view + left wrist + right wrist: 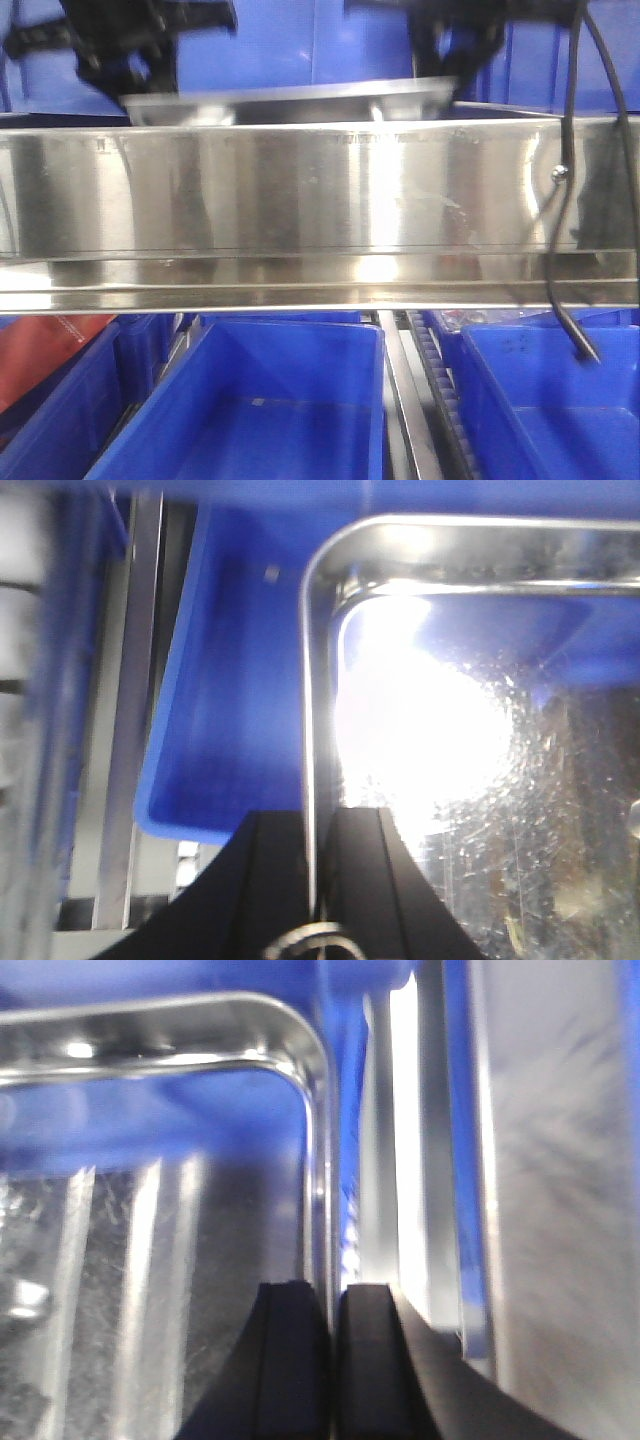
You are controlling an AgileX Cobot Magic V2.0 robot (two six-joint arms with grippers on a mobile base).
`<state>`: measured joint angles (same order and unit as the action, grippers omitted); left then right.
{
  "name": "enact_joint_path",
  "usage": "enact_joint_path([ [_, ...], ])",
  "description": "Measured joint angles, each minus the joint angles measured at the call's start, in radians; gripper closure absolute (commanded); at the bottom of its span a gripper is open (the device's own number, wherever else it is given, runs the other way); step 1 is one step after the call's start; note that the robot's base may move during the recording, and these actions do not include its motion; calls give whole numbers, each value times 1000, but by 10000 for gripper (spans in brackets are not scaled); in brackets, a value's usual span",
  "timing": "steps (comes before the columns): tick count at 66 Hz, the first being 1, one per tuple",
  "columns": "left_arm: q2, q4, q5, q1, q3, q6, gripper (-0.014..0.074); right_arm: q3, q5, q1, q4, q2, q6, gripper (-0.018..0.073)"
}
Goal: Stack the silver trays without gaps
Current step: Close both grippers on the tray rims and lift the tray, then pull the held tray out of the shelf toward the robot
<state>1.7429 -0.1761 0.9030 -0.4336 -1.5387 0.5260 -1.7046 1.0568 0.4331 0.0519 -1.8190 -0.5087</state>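
The silver tray (290, 103) sits level just above and behind the shiny shelf rail (300, 190), up at the top of the front view; the left claw (318, 825) is clenched on its left rim, with the thin edge pinched between the black fingers (270, 880); the right claw (328, 1298) is grasping the right rim the same way, not far from the rounded corner. From the left wrist you can see a blue bin (230, 680) under and beside the tray; can't tell if the tray rests on anything. Lower down, more blue bins (260, 420) sit under the rail, and a black cable (565, 200) hangs across its right end by the screw (560, 172).
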Motion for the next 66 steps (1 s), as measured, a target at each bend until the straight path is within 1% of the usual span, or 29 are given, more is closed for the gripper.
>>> enact_joint_path([
  [8, -71, -10, 23, -5, 0, 25, 613, 0, 7, 21, 10, 52, -25, 585],
  [14, -123, -49, 34, -26, 2, 67, 613, 12, 6, 52, 57, 103, -68, 585],
  [15, -132, -66, 34, -32, 5, 75, 613, 16, 5, 59, 69, 111, -77, 585],
  [22, -200, -156, 50, -95, 22, 147, 613, 69, 0, 112, 175, 179, -153, 585],
  [27, -238, -207, 69, -138, 47, 196, 613, 128, -20, 152, 232, 234, -192, 585],
  [43, -346, -322, 82, -276, 160, 352, 613, 304, -44, 257, 379, 406, -337, 585],
  [49, -389, -346, 87, -333, 199, 392, 613, 358, -35, 295, 421, 469, -386, 585],
  [56, -435, -371, 117, -397, 219, 428, 613, 405, -16, 339, 445, 528, -425, 585],
  [62, -468, -436, 147, -459, 224, 493, 613, 448, -9, 379, 473, 573, -486, 585],
  [66, -482, -477, 168, -483, 224, 524, 613, 461, -9, 401, 487, 585, -513, 585],
])
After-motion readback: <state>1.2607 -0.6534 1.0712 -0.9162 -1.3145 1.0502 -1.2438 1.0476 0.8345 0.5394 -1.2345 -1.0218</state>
